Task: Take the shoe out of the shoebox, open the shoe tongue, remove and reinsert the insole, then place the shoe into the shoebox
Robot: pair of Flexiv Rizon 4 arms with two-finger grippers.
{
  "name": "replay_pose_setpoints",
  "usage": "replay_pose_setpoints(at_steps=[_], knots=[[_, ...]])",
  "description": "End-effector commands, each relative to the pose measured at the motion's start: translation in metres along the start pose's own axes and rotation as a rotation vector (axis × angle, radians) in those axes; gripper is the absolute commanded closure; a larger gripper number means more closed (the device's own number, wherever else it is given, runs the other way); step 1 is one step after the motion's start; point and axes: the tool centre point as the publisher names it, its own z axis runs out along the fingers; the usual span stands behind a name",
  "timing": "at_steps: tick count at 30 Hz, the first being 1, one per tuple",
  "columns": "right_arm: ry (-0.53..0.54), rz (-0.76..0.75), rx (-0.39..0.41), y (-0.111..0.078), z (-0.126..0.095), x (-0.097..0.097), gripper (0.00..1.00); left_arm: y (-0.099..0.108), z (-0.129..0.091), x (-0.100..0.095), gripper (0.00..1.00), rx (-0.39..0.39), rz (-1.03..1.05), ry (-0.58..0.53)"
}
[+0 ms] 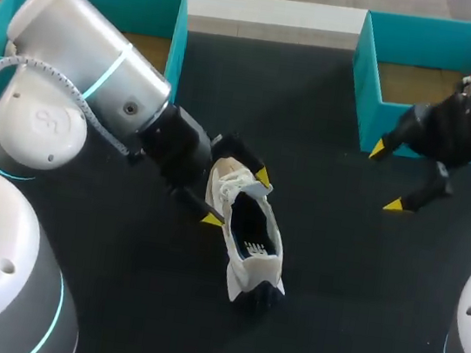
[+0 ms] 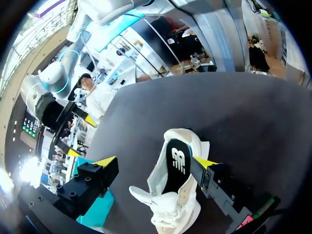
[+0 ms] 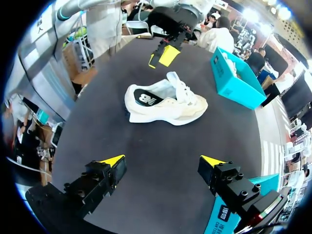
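The shoe is out of the box and stands on its sole about mid-bench, on the black bench. Its long axis runs from far-left to near-right — the toe end lies far-left, toward our left arm, and the dark heel end near-right.

Our left pincer is right above the shoe. Its fingers are spread wide and hover above the laced front part, not yet down around it. In the left wrist view one tip stands clear of the shoe's side. The other only overlaps the rim of the opening in that view, being held above the shoe without touching it. It pinches nothing. The insole shows dark inside the opening, seemingly in place.

Our right pincer hangs to the far right, well apart from the shoe and just in front of the teal shoebox, fingers spread and empty.

So the left arm is much the nearer — we judge that the coming work inside the shoe falls to it, reaching along the axis toward the heel.
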Motion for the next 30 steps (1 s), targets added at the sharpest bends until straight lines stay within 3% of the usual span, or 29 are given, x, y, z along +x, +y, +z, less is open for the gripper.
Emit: replay_pose_setpoints(at_steps=[1, 7, 9, 10, 11, 12, 19, 30], knots=[[-0.008, 0.0, 0.003, 0.001, -0.012, 0.006, 0.0, 0.003, -0.006, -0.014, 0.0, 0.007, 0.039, 0.156], [-0.008, 0.0, 0.003, 0.001, -0.012, 0.006, 0.0, 0.008, -0.009, -0.017, 0.0, -0.003, 0.097, 0.344], [-0.008, 0.0, 0.003, 0.001, -0.012, 0.006, 0.0, 0.009, -0.01, -0.018, 0.34, -0.012, 0.11, 0.38], [-0.008, 0.0, 0.003, 0.001, -0.012, 0.006, 0.0, 0.009, -0.011, -0.018, 0.69, -0.014, 0.116, 0.393], [-0.008, 0.0, 0.003, 0.001, -0.012, 0.006, 0.0, 0.01, -0.011, -0.018, 0.96, -0.027, 0.122, 0.408], [-0.008, 0.0, 0.003, 0.001, -0.012, 0.006, 0.0, 0.011, -0.011, -0.018, 1.0, -0.036, 0.127, 0.418], [-0.008, 0.0, 0.003, 0.001, -0.012, 0.006, 0.0, 0.011, 0.003, -0.008, 1.0, -0.154, 0.184, 0.57], [-0.008, 0.0, 0.003, 0.001, -0.012, 0.006, 0.0, 0.011, 0.003, -0.008, 1.0, -0.154, 0.184, 0.57]])
